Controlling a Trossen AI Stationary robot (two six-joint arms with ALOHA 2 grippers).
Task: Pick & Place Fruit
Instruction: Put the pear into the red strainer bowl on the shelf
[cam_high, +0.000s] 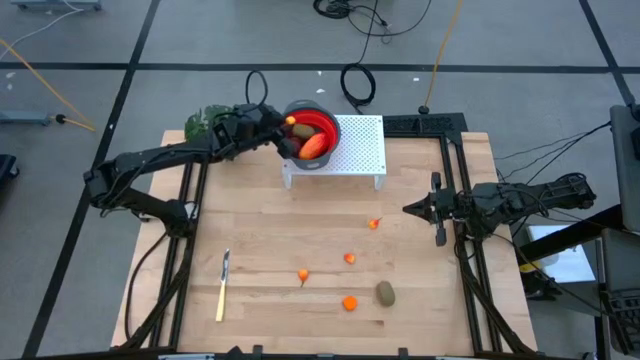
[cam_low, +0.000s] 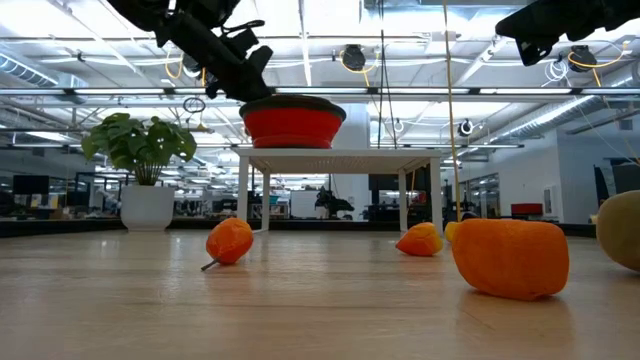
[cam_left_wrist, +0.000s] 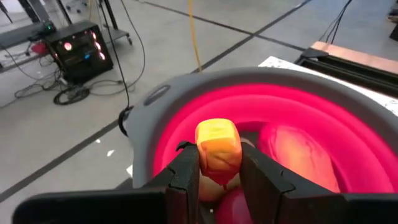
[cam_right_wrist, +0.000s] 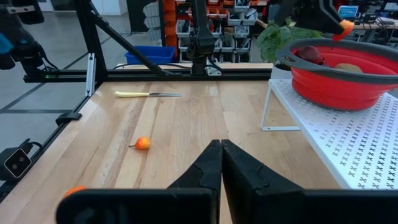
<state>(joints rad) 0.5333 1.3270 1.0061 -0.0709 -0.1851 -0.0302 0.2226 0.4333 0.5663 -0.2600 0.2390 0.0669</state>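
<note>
You've got pale, matt wood grain on the table (cam_high: 300, 230), planks clearly showing. Just below your left gripper (cam_left_wrist: 219, 180), the bowl (cam_left_wrist: 298, 106) looks like smooth plastic, glossy red inside with a matt grey rim. The small orange fruit (cam_left_wrist: 217, 146) between its matt black fingers has a waxy sheen. The white stand (cam_right_wrist: 348, 137) under the bowl is perforated sheet, matt. Away from that gripper, the knife (cam_high: 222, 286) looks pale, smooth.

Readable text: I find none in any view.
Labels, brands, numbers, signs: I can make out none.
</note>
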